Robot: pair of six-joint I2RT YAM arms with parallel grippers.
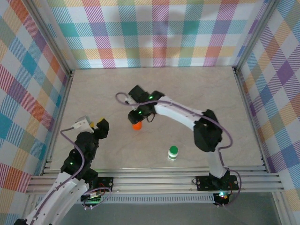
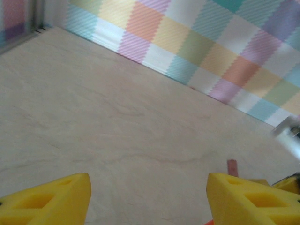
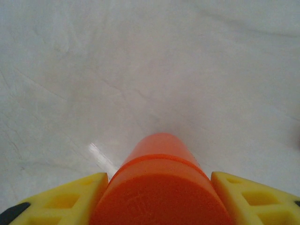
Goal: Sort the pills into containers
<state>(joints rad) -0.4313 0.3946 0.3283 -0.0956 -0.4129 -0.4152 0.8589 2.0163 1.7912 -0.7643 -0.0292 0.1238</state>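
An orange capped container [image 1: 136, 125] is held up above the table's middle. My right gripper [image 1: 139, 116] has closed on it, and in the right wrist view its yellow fingers [image 3: 70, 199] press both sides of the container's orange cap [image 3: 159, 197]. A small container with a green cap [image 1: 173, 152] stands upright nearer the front, right of centre, apart from both grippers. My left gripper [image 1: 102, 125] hovers left of the orange container, open, with bare table between its yellow fingers [image 2: 51, 199]. A small reddish-brown piece [image 2: 232, 166] lies on the table beyond the left gripper's right finger.
The pale marbled tabletop [image 1: 197, 89] is walled by checked panels [image 1: 154, 33] at the back and on both sides. The right arm [image 1: 206, 131] arches across the table's middle. An aluminium rail [image 1: 154, 180] runs along the front edge.
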